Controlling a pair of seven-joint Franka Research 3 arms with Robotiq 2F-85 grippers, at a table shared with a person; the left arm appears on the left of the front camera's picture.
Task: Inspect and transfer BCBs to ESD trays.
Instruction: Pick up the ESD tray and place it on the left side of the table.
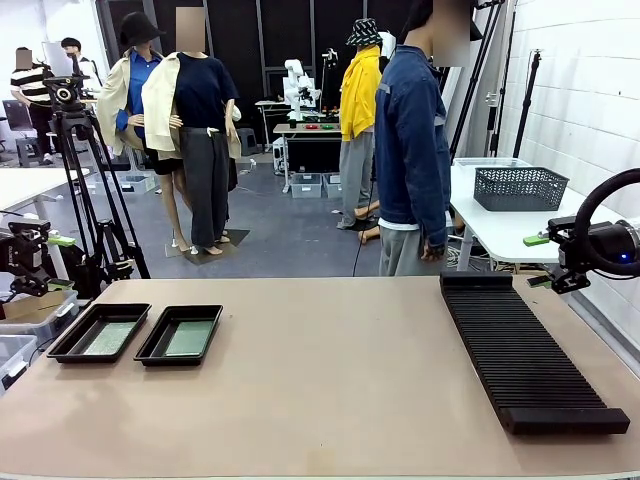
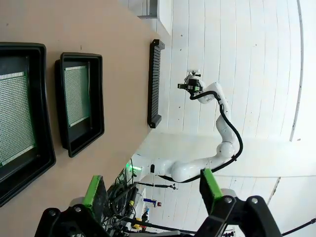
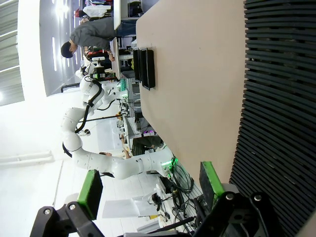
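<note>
Green boards: two BCBs (image 1: 105, 338) (image 1: 190, 338), one flat in each tray, near the left pincer, well apart from the right.
Trays: two ESD trays (image 1: 66, 347) (image 1: 152, 350) side by side; nearer one cut off in left wrist view.
Rack (image 1: 520, 350): just beside right pincer.
Left pincer (image 2: 150, 186): wide, empty.
Right pincer (image 3: 150, 186): wide, empty.

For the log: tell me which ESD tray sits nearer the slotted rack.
The right-hand ESD tray, beside its twin at the table's left; the rack lies far right.
</note>
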